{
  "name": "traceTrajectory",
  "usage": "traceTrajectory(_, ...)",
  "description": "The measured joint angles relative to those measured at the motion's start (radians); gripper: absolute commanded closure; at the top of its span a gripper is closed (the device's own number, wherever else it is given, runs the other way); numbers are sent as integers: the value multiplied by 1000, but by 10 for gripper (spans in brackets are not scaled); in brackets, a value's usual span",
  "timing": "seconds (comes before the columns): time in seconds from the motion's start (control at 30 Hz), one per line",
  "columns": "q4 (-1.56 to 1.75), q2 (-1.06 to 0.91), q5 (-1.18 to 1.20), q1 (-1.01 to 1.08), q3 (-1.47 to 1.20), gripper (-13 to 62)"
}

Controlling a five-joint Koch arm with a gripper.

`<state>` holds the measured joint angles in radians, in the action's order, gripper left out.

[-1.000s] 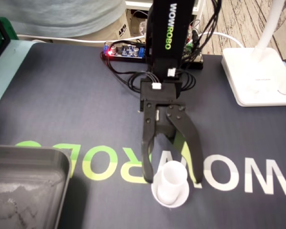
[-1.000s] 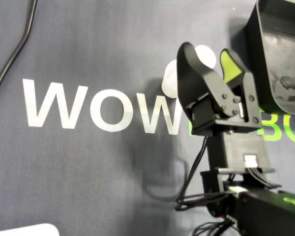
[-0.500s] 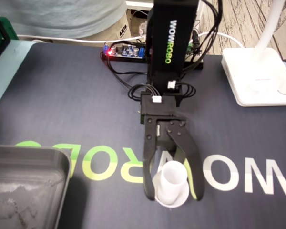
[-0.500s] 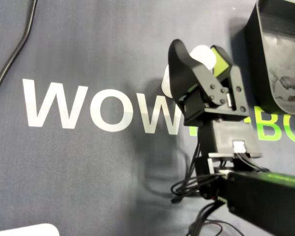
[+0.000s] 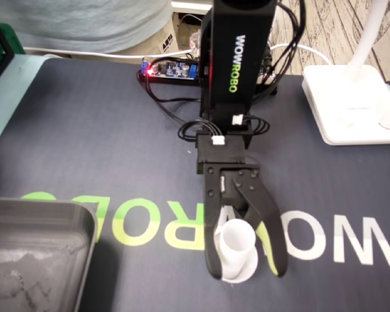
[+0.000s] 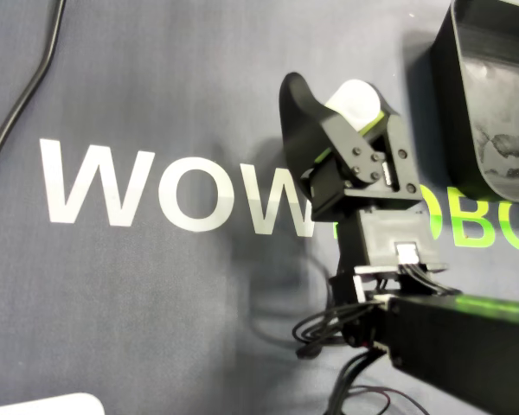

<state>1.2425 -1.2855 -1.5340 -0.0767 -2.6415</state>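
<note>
Between the jaws stands the cup (image 5: 237, 247), small, white and upright on its wider foot, resting on the dark mat (image 5: 91, 143) that covers the desk. We see the jaws spread, one to each side of the cup and reaching down past its rim towards the mat. In the fixed view the left jaw lies close against the cup's side, and a thin strip of mat shows between the cup and the right jaw. We cannot tell whether either jaw truly touches it. From overhead only the cup's top (image 6: 356, 95) shows, framed by the two black jaws. The rest of it is hidden under a jaw. The cup sits over the printed lettering (image 6: 62, 177) that runs across the mat beneath the jaws. Behind the jaws the arm (image 5: 237, 58) rises to its base, with a board (image 5: 169, 68) showing a red light just beside it. A grey tray (image 5: 32, 253) lies well apart from the jaws, to their left in the fixed view. A white lamp base (image 5: 351, 104) sits behind them to the right. Overhead, a cable (image 6: 22, 104) runs far left of the jaws.
</note>
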Motion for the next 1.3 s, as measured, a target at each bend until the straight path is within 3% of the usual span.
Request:
traceTrajectory(0.37, 0, 9, -15, 14, 0, 192)
traceTrajectory(1.3, -23, 28, 32, -14, 3, 435)
